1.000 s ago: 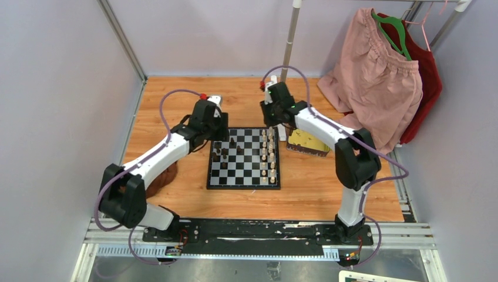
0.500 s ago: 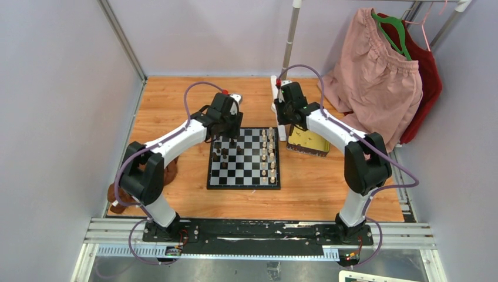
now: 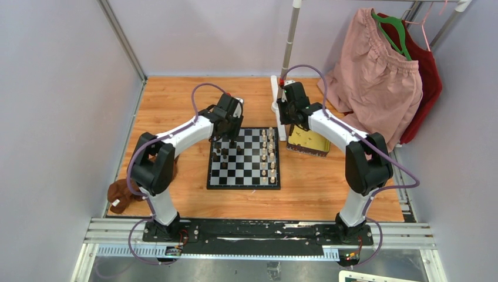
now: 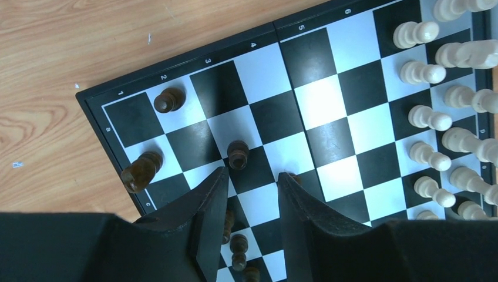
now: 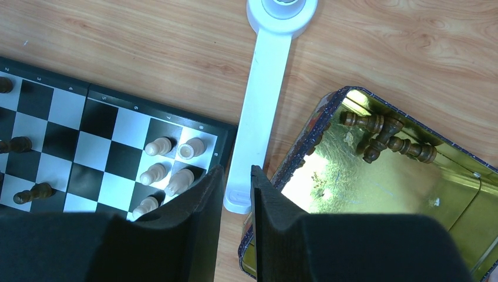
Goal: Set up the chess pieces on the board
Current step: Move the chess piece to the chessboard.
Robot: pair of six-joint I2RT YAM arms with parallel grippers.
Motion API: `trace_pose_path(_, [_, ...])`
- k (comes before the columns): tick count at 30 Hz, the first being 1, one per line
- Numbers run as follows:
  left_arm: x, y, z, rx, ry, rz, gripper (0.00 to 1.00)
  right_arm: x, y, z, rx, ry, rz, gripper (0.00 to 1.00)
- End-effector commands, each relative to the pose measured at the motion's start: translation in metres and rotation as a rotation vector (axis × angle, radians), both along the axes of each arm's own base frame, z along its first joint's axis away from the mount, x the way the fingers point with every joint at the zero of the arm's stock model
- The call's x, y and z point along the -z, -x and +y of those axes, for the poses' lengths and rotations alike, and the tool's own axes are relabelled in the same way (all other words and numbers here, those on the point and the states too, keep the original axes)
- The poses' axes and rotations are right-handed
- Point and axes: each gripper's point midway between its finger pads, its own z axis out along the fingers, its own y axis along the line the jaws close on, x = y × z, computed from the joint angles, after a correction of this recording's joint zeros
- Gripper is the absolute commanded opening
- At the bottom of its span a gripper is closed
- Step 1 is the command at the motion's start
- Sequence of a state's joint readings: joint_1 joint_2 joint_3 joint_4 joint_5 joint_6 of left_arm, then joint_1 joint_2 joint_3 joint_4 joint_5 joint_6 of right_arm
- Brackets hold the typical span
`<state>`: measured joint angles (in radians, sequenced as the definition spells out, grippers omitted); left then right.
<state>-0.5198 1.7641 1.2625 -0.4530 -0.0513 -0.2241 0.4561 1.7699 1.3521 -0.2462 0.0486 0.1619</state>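
The board lies at the table's centre. Cream-white chess pieces stand in two columns on its right side and also show in the right wrist view. Several dark pieces stand on its left side. My left gripper hangs over the board's far-left part, open and empty. One dark piece stands just beyond its fingertips, and more stand beneath it. My right gripper hangs between the board and the gold tray, with a narrow gap between its jaws and nothing held. A few dark pieces lie in the tray.
A white pole base lies between the board's right edge and the tray. A pink garment hangs on a rack at the far right. A brown plush toy lies by the left arm's base. Grey walls enclose the table.
My left arm has swung right, so its gripper is now over the board's far-left squares. My right gripper has shifted right, from the board's far edge towards the tray.
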Motion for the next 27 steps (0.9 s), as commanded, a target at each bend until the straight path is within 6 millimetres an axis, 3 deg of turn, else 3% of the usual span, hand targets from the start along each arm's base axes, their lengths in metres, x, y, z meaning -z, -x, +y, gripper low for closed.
trace_pose_path(1, [0.0, -0.005, -0.003, -0.006, -0.012, -0.004, 0.42, -0.011, -0.003, -0.005, 0.022, -0.026, -0.027, 0.28])
trace_pose_path(27, [0.021, -0.014, -0.004, -0.018, -0.045, 0.016, 0.39, -0.005, -0.004, -0.006, 0.021, -0.023, -0.012, 0.28])
